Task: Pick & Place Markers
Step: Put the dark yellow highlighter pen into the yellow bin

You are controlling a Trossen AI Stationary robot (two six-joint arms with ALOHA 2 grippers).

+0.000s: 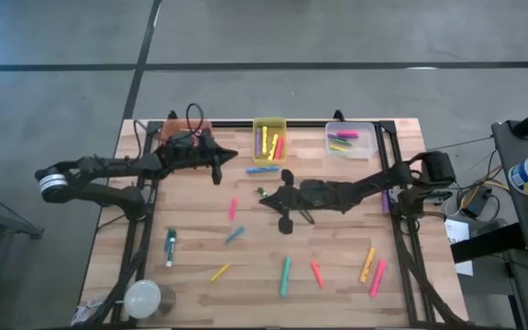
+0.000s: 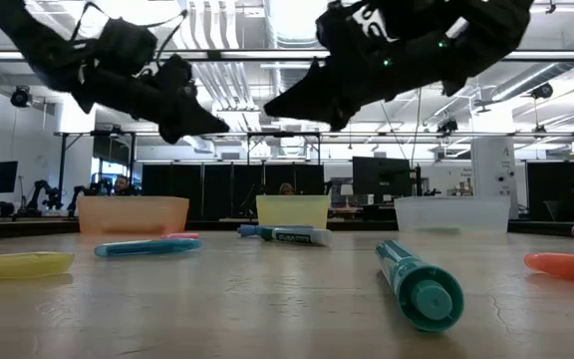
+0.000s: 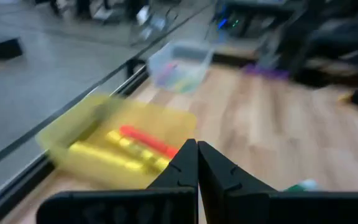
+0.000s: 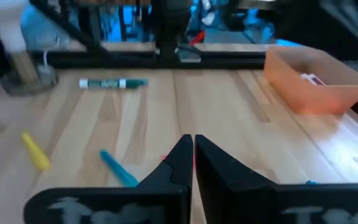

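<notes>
With jaws pressed together and empty on both the left gripper [image 1: 216,174] and right gripper [image 1: 264,194], the markers [image 1: 285,274] look light, stiff and roll-prone, so pinch one mid-barrel.

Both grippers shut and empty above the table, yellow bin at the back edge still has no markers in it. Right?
Not quite. The yellow bin already holds markers: the high view shows yellow and pink ones in it, and the left wrist view shows them too. The rest holds: left gripper and right gripper are shut and empty, above the table.
</notes>
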